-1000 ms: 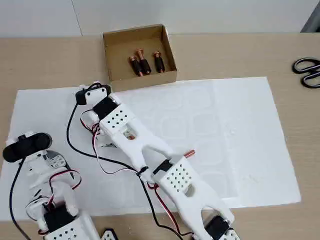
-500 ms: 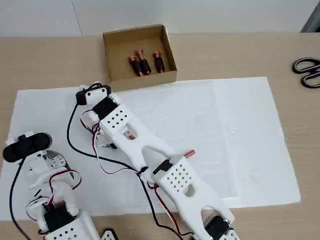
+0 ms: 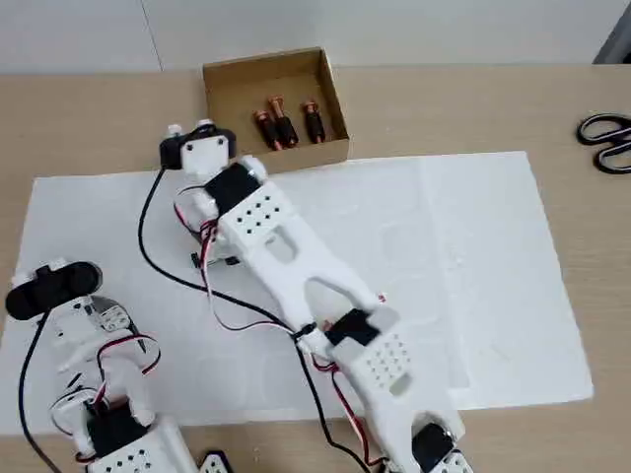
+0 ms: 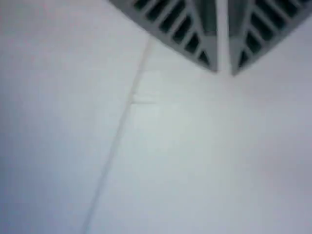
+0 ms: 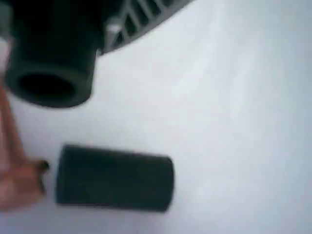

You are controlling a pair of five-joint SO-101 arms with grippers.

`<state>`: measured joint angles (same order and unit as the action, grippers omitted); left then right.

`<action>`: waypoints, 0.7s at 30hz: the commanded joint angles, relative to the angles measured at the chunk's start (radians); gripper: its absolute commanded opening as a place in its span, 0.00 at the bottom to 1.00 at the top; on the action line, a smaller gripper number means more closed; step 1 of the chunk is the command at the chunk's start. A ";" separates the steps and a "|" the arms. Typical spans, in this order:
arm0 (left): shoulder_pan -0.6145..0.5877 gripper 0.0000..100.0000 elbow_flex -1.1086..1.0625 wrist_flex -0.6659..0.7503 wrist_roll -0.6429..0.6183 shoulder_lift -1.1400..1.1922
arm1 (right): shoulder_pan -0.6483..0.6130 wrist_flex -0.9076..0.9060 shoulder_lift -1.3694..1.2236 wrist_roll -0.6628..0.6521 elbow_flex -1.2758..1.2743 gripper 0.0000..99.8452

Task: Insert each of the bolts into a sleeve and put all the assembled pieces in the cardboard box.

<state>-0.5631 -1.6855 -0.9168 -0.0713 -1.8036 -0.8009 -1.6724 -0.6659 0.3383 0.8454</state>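
Right gripper [image 5: 105, 31] at 7 o'clock of cardboard box [image 3: 222, 94], looks clamped on black sleeve [image 5: 51, 63]; loose sleeve [image 5: 114, 178] flat on white sheet [image 3: 473, 256], copper bolt [image 5: 17, 180] just beside its end. Three assembled pieces [image 3: 284, 123] in box. Left gripper [image 4: 223, 70] clenched, at table's 8 o'clock

- The right arm [image 3: 271, 232] lies slantwise across the white sheet [image 3: 473, 246], from the near table [image 3: 552, 434] edge almost to the cardboard box [image 3: 296, 153], barring the way between left and middle.
- Right of it the sheet is open as far as the scissors [image 3: 603, 143].
- The box is open above; assembled pieces [image 3: 286, 123] lie in its middle and right, and its left floor is bare.
- Near the held sleeve [image 5: 48, 63] in that arm's jaws, a lying sleeve [image 5: 114, 178] and bolt [image 5: 14, 165] occupy the sheet.
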 commanded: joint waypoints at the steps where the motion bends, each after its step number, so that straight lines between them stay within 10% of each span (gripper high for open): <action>1: 0.000 0.01 0.012 0.000 -0.003 -0.012 | 0.008 -0.012 0.189 0.003 -0.106 0.00; 21: 0.417 0.01 0.282 -0.288 -0.153 -0.006 | 0.120 0.002 0.868 -0.046 -0.319 0.01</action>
<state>-0.1749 -1.4737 -1.1899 -0.1910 -1.8036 -0.7426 -1.6771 0.0736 0.2954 0.5232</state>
